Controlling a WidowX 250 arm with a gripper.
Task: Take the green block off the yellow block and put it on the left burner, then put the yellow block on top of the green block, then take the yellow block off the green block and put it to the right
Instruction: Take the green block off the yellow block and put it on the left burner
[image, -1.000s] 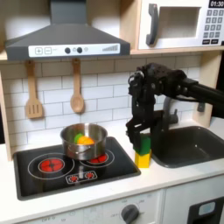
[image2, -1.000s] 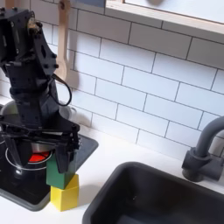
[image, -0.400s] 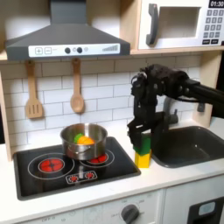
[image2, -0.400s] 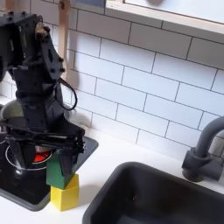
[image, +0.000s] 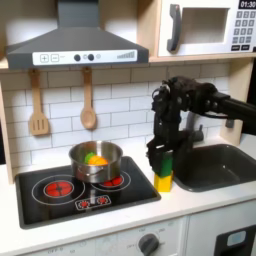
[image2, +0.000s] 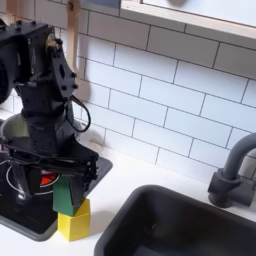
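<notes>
The green block (image: 163, 166) (image2: 65, 200) sits on top of the yellow block (image: 163, 184) (image2: 74, 222) on the white counter, just right of the black cooktop in the first exterior view. My gripper (image: 162, 160) (image2: 66, 191) comes straight down over the stack, and its fingers are open. The green block still touches the yellow one and sits slightly off toward the second exterior view's left. The left burner (image: 58, 187) is a bare red ring near the cooktop's left end in the first exterior view.
A steel pot (image: 96, 160) holding orange and green toy food covers part of the other red burner (image: 116, 181). A dark sink (image: 215, 165) (image2: 190, 225) with a faucet (image2: 232, 170) lies right of the blocks. A spatula (image: 38, 105) and a spoon (image: 88, 100) hang on the tiled wall.
The arm has sunk slightly with the fingers still open, nudging the green block a little toward the second exterior view's left. The yellow block has not moved.
</notes>
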